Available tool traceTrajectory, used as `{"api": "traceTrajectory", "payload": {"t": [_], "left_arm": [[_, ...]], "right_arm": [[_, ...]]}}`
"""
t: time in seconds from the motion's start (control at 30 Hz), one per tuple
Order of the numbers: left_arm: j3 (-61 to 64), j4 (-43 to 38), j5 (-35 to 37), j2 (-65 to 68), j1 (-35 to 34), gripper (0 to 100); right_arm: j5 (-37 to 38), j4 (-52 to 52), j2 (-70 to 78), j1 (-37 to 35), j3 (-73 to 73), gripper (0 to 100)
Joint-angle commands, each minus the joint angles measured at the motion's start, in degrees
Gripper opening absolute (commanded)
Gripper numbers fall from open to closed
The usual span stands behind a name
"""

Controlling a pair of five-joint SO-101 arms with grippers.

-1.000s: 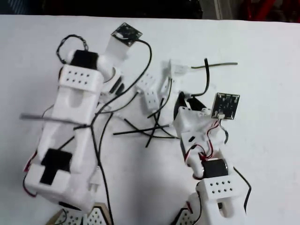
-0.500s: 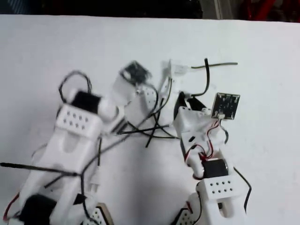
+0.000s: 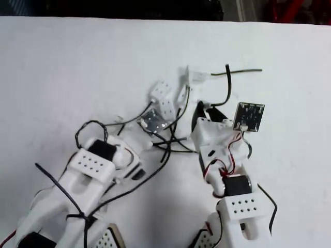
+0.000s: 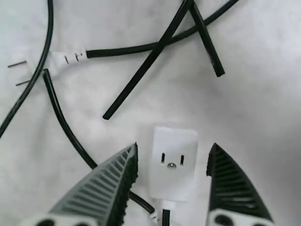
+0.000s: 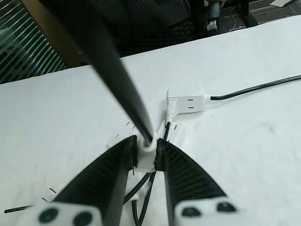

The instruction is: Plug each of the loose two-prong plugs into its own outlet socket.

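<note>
— White worktop (image 3: 57, 57) is lying under a tangle of black cables (image 3: 170, 142). What are we seeing at the left tool (image 4: 174, 149)?

— We are seeing it standing open, its fingers flanking an outlet socket (image 4: 173, 162) without touching it. That socket is lying flat with its slots facing up and its long axis running along the gap.

— And the right tool (image 5: 146, 143)?

— We are watching it clamping a white plug (image 5: 146, 160). The plug's cable is rising steeply, so its long axis is standing near upright, and its prongs are hidden.

— A loose plug (image 4: 66, 58) is lying near the left tool, prongs pointing away from its cable.
</note>
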Motion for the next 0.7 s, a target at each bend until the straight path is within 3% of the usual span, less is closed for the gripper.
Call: {"api": "traceTrajectory", "payload": {"t": [0.0,0.37,0.57,0.67], "left_arm": [[-4.7,3.9,-0.4,-1.7,-0.9,25],[0.9,6.9,-0.4,-1.3,4.6,25],[4.0,0.0,-0.8,-1.1,0.3,25],[4.5,-1.9,-4.2,-1.1,-2.1,25]], "right_arm": [[0.2,-0.9,-1.1,0.5,-0.3,1.7],[0.2,-0.9,-1.1,0.5,-0.3,1.7],[0.2,-0.9,-1.1,0.5,-0.3,1.7],[0.2,-0.9,-1.1,0.5,-0.3,1.7]]}}
